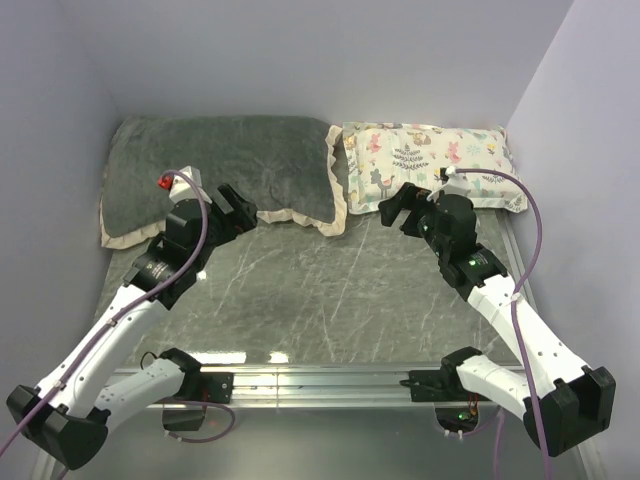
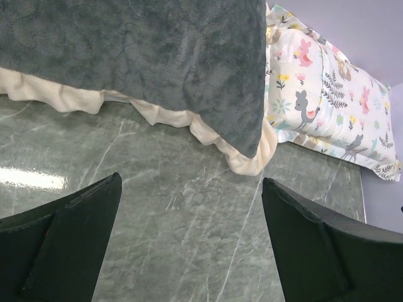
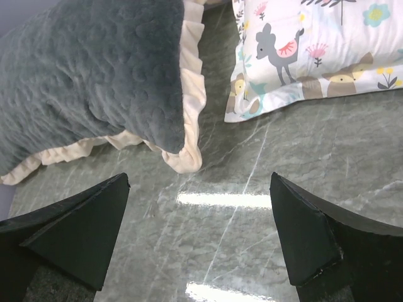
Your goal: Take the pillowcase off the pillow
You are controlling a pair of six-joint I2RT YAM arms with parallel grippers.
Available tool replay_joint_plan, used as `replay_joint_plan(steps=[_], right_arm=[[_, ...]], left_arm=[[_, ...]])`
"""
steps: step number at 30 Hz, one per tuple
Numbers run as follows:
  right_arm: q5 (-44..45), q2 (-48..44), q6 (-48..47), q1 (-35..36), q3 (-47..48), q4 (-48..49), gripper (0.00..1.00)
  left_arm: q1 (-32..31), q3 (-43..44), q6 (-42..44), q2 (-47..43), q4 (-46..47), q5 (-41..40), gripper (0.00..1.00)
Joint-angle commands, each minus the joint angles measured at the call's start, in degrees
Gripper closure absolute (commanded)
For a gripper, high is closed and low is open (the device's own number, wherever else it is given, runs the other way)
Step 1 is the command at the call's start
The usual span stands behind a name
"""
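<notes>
Pillowcase (image 1: 225, 160) fabric, dark grey plush with a cream frill (image 1: 300, 217) along its near edge, lies at the far left of the grey marbled table (image 1: 320, 290), against the back wall. It looks plump and filled. We cannot see the pillow itself, as the cover hides it on every side shown.

Just to its right lies a smaller print pillow (image 1: 430, 160), white with deer, foxes, rabbits and fern sprigs. Its left end sits close beside the frilled right corner of the pillowcase, and we cannot tell whether the two touch.

Our left gripper (image 1: 240, 212) hangs just in front of the near edge of the pillowcase, toward its right half. In the left wrist view the two black fingers (image 2: 69, 239) stand wide apart with only bare table between them, and the frill corner lies beyond the tips, untouched.

Our right gripper (image 1: 398, 212) hangs over the table in front of the print pillow's left end. Its fingers (image 3: 315, 239) are likewise spread wide and hold nothing. The right wrist view shows the frilled corner and the print pillow's corner ahead of the tips.

A small red mark (image 1: 165, 183) sits on the left wrist, too small for us to read. Purple cables (image 1: 535, 230) run along both arms.
</notes>
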Motion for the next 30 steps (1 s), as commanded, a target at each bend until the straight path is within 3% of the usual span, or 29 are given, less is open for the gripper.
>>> replay_joint_plan(steps=[1,9,12,16,22,30], right_arm=[[0.0,-0.1,-1.1,0.1,1.8,1.9,0.0],[-2.7,3.7,-2.1,0.2,2.6,6.4,0.0],[-4.7,11.4,-2.8,0.1,5.9,8.1,0.0],[-8.5,27.2,-4.1,0.3,17.3,8.1,0.0],[-15.2,41.6,-4.1,1.0,26.4,12.2,0.0],[-17.2,52.2,-4.1,3.8,33.3,14.3,0.0]], left_arm=[[-0.2,1.6,-0.8,1.1,1.4,-0.6,0.01],[-0.2,2.6,-5.0,5.5,0.6,-7.4,0.01],[1.0,3.9,-6.6,11.2,4.8,-8.7,0.01],[4.2,7.1,-7.6,19.0,7.6,-13.4,0.01],[17.0,5.3,-10.8,24.7,13.5,-5.1,0.01],[22.7,-1.0,-11.0,32.3,29.0,1.1,0.01]])
